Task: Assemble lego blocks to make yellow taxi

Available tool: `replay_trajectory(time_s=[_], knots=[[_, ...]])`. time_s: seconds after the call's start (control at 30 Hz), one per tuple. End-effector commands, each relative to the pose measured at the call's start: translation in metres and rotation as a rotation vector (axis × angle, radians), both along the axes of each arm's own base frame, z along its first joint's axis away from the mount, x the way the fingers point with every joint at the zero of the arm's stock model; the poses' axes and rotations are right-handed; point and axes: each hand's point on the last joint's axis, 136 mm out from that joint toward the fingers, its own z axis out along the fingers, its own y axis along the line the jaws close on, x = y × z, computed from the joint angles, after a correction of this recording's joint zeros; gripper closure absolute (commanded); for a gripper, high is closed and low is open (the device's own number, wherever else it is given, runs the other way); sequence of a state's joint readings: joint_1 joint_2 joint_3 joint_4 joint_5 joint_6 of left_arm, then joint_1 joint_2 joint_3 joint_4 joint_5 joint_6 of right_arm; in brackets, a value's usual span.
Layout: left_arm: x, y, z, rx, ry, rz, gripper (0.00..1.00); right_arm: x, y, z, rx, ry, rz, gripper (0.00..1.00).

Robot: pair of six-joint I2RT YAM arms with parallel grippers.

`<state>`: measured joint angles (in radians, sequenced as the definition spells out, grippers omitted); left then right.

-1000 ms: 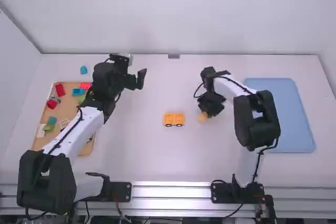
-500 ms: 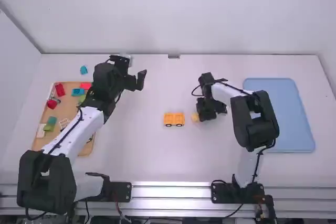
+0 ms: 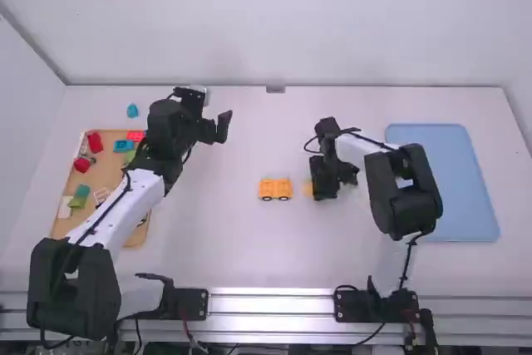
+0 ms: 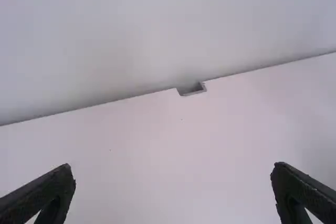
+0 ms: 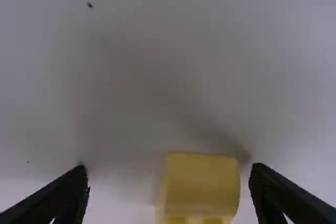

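Orange-yellow blocks joined on a wheeled base [image 3: 276, 189] sit near the table's middle. To their right, my right gripper [image 3: 319, 188] is low over the table, partly covering a small yellow block [image 3: 308, 189]. In the right wrist view my right gripper [image 5: 168, 171] is open, and the yellow block [image 5: 202, 184] lies between its fingers, nearer one of them, with studs at its lower end. My left gripper [image 3: 223, 126] is held up left of the middle, toward the back. Nothing is between the spread fingers of my left gripper [image 4: 173, 174] in the left wrist view.
A wooden tray [image 3: 106, 174] with red, blue, green and white pieces lies at the left, partly under the left arm. A blue piece [image 3: 132, 110] sits behind it. At the right is a blue tray [image 3: 453, 180], and a small bracket [image 3: 275, 89] is at the back edge.
My right gripper has turned and come left and nearer the camera beside the small yellow block, which shows farther left than a second ago. The left arm has stayed still.
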<state>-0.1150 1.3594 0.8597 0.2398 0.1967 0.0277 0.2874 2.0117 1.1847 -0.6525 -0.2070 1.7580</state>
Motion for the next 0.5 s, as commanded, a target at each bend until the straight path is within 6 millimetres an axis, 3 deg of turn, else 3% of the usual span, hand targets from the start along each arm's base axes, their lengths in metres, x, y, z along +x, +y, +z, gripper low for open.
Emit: replay_trajectory(time_s=[0.0,0.3,0.47], knots=[[0.002,-0.001,0.011,0.011,-0.029,-0.004,0.01,-0.002,-0.003,0.010,0.031,0.011,0.026,0.18],[0.002,-0.001,0.011,0.011,-0.029,-0.005,0.01,0.018,-0.008,0.079,0.176,-0.033,0.130,0.14],[0.002,-0.001,0.010,0.011,-0.028,-0.004,0.01,0.036,-0.022,0.121,0.191,-0.127,0.220,0.14]])
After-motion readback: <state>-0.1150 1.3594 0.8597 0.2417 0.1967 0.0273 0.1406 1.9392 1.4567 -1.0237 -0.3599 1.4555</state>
